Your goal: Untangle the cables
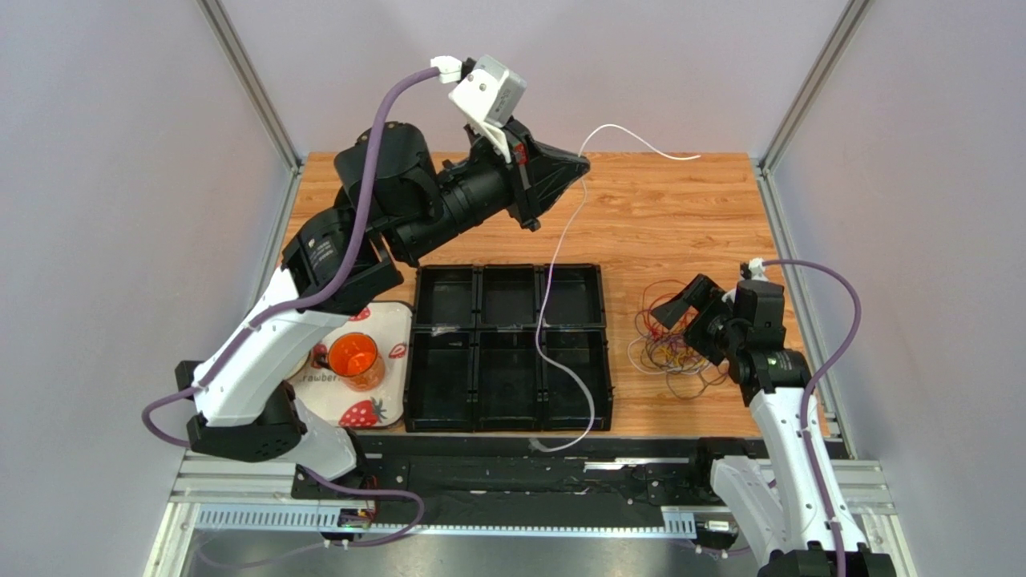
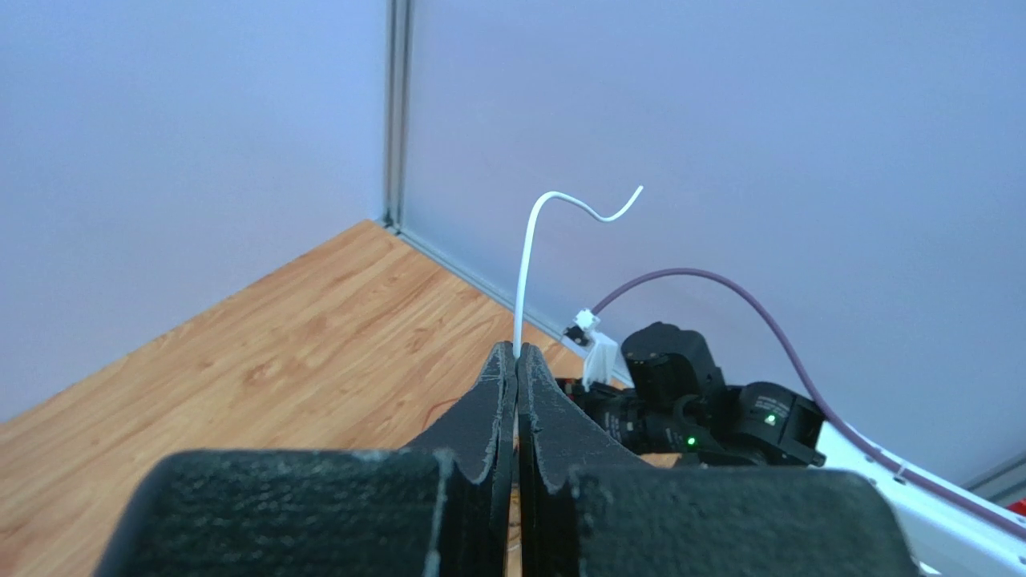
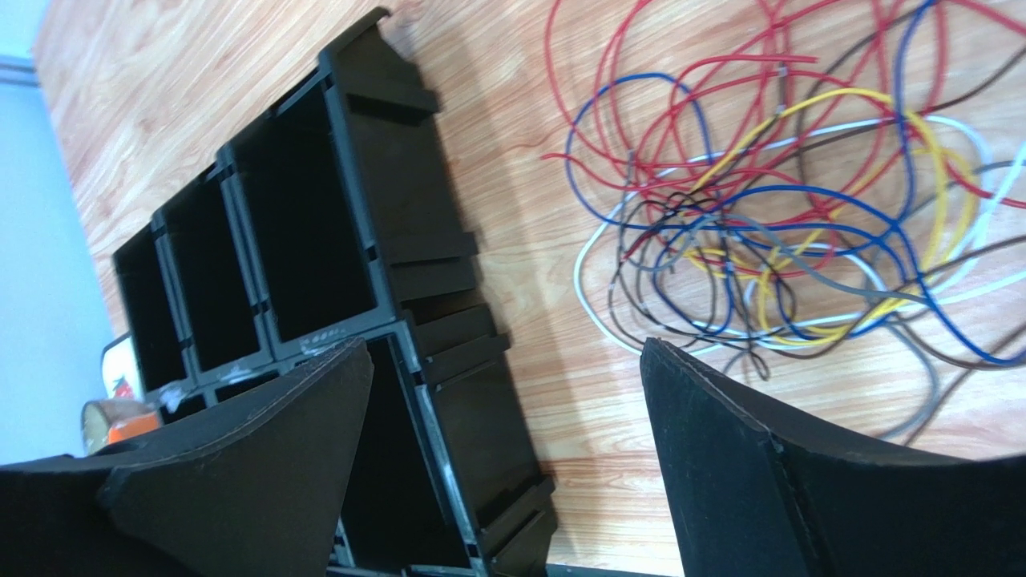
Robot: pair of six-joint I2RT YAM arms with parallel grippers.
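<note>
My left gripper (image 1: 576, 172) is raised high over the table's back and is shut on a white cable (image 1: 556, 283). The cable hangs down across the black tray (image 1: 418, 361) to the front edge, and its free end sticks out to the right. In the left wrist view the white cable (image 2: 525, 259) rises from between the closed fingertips of the left gripper (image 2: 518, 351). A tangle of red, blue, yellow, white and dark cables (image 1: 665, 343) lies right of the tray, and shows in the right wrist view (image 3: 783, 204). My right gripper (image 1: 665, 310) is open and empty just above the tangle; it also shows in the right wrist view (image 3: 506, 355).
The black tray has six compartments, seen close in the right wrist view (image 3: 361, 216). A strawberry-print cloth (image 1: 361, 403) with an orange cup (image 1: 354, 357) lies left of the tray. Grey walls close in the table on three sides.
</note>
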